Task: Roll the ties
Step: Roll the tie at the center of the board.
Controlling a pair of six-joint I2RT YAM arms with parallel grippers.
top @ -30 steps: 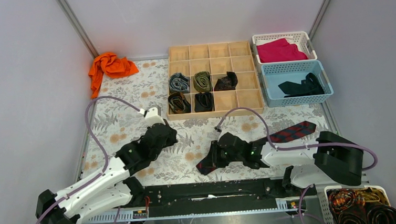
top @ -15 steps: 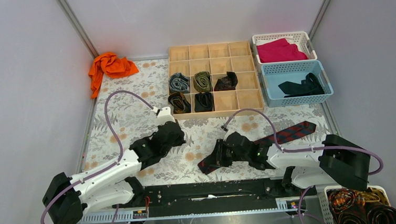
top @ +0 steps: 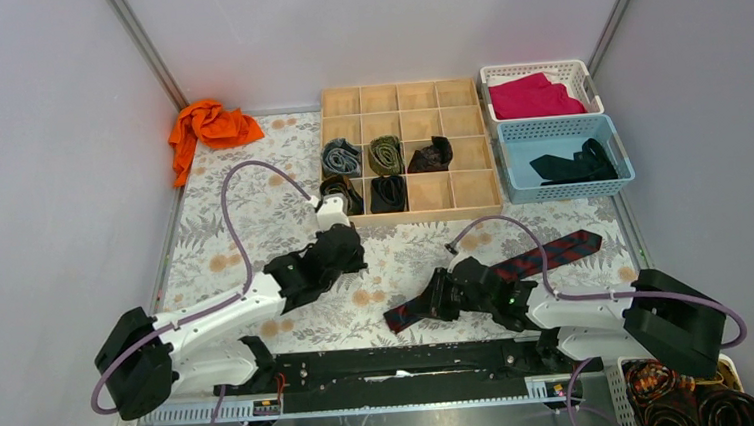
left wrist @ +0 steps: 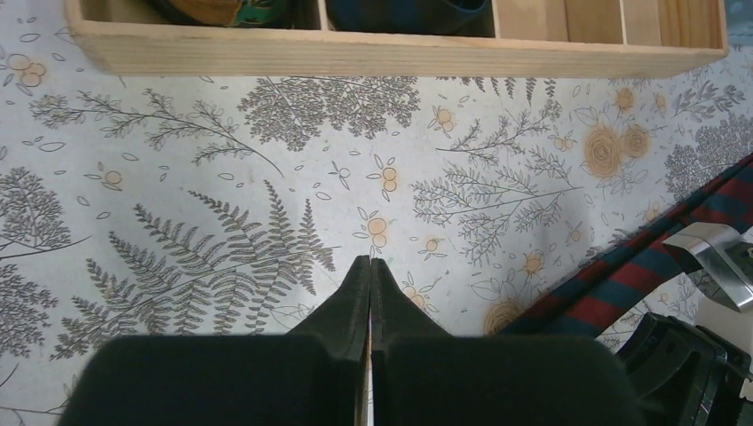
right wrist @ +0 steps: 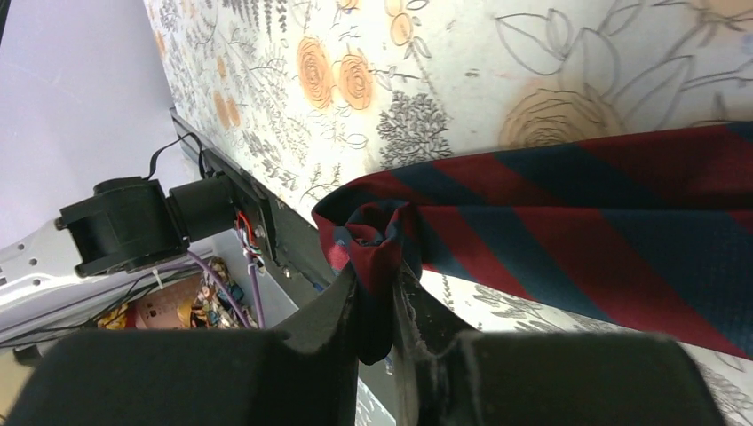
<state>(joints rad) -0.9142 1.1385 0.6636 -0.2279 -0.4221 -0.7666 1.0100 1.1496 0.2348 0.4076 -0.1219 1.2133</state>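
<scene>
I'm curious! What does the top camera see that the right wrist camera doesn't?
Only top: the orange cloth and the wooden box holding rolled ties. Only right wrist: the right pincer pinching bunched fabric. Both: the striped tie on the flowery mat.

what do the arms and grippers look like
Both arms have white links with black joint housings: left arm, right arm. A purple cable loops along each. The left gripper and right gripper have black tapering fingers.
</scene>
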